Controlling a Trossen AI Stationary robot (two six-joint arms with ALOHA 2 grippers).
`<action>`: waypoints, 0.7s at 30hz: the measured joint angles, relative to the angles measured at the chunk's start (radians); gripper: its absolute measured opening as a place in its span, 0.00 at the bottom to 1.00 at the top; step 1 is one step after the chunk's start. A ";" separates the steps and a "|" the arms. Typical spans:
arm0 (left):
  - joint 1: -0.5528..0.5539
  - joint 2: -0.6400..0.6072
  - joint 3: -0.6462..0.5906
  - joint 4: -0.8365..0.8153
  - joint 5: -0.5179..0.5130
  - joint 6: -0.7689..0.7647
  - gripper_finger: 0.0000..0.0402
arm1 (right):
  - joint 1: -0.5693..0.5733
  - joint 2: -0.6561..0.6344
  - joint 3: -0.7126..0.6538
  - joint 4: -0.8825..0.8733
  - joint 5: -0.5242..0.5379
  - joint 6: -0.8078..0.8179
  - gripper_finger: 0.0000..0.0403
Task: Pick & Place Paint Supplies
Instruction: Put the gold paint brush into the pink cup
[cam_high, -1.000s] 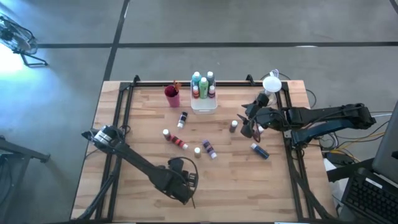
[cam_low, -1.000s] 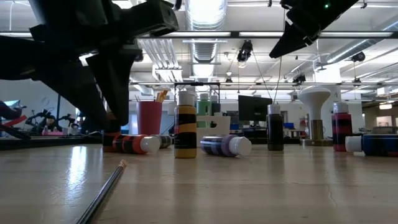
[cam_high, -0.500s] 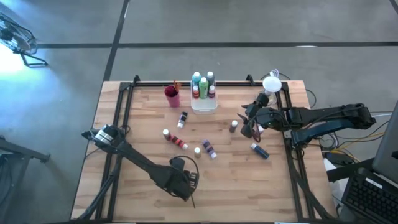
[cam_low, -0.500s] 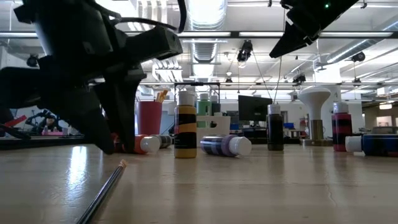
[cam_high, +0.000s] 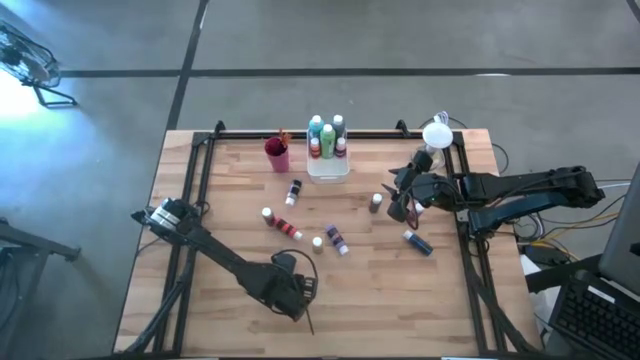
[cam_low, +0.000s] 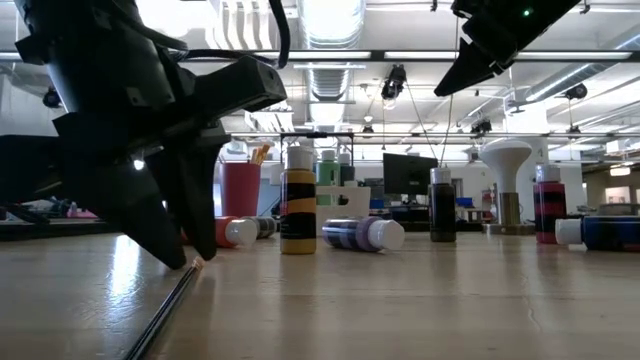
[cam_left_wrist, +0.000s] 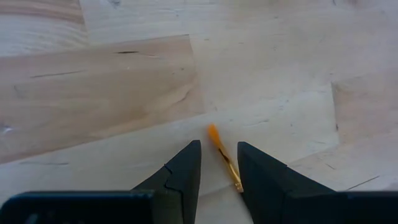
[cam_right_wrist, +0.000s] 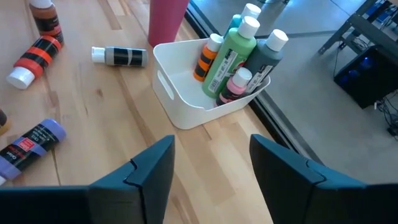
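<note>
Altogether five bottles (cam_right_wrist: 233, 59) in one white tray (cam_right_wrist: 180, 102).

High view looks straight down on the whole table (cam_high: 230, 200), low view sits at tabletop level facing 12 o'clock into the room, both wrist views look close along their own fingers, right wrist and high share the white tray (cam_right_wrist: 186, 106)

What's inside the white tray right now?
The white tray holds upright paint bottles crowded at one end: green, orange, dark grey, a small pink one and a teal one behind. Its other end looks bare; anything behind the bottles is hidden.
</note>
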 joint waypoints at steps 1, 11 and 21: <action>0.000 0.000 0.000 0.001 -0.002 0.000 0.28 | 0.000 0.000 0.000 0.000 0.000 0.000 0.52; 0.009 0.003 -0.002 0.003 -0.018 0.019 0.28 | 0.000 0.000 0.000 0.000 0.000 -0.008 0.53; 0.016 0.005 -0.003 -0.002 -0.025 0.029 0.22 | 0.000 0.000 0.000 0.000 0.000 -0.015 0.46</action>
